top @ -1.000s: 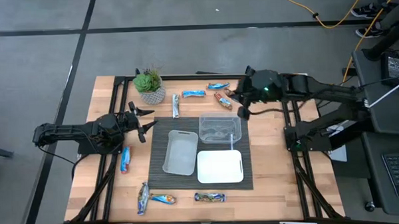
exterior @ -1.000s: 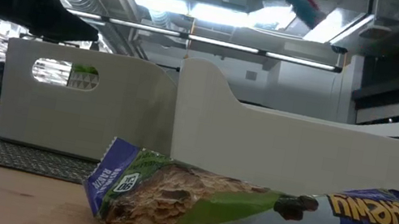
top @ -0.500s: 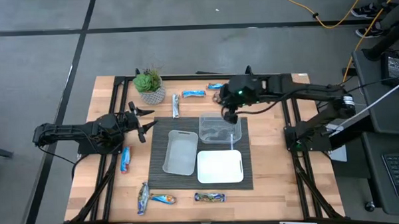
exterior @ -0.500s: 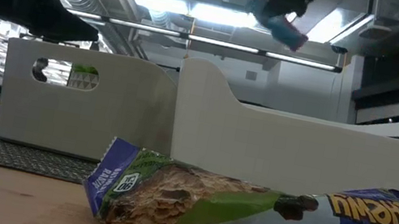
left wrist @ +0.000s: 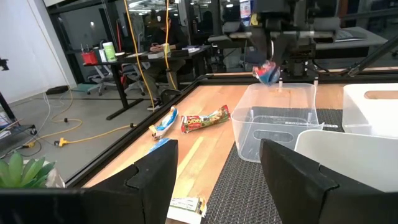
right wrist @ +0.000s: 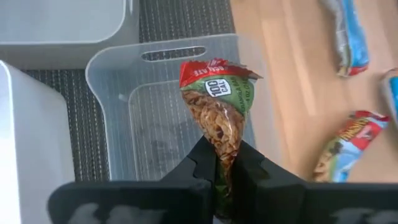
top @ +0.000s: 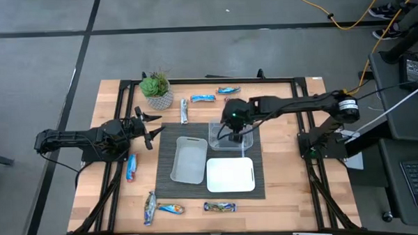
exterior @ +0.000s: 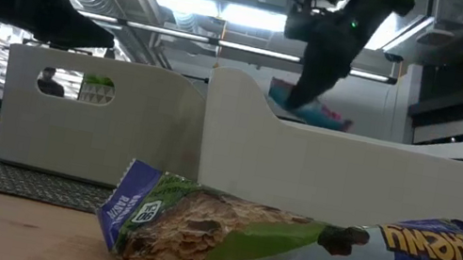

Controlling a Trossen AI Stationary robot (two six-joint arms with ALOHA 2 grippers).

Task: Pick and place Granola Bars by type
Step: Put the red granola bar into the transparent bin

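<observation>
Trays first: we see the clear tray (top: 230, 135) at frame centre, with the grey tray (top: 188, 160) and white tray (top: 230, 174) below it. Above it our right gripper (right wrist: 225, 163) clamps a red-topped granola bar (right wrist: 217, 102). Left gripper (top: 145, 125), mid-left, hangs released.

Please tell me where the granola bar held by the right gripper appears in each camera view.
High view: hidden under the right gripper, over the clear tray.
Low view: granola bar above the white tray wall.
Left wrist view: bar above the clear tray.
Right wrist view: bar centre.
Shared landmark: the white tray.
</observation>
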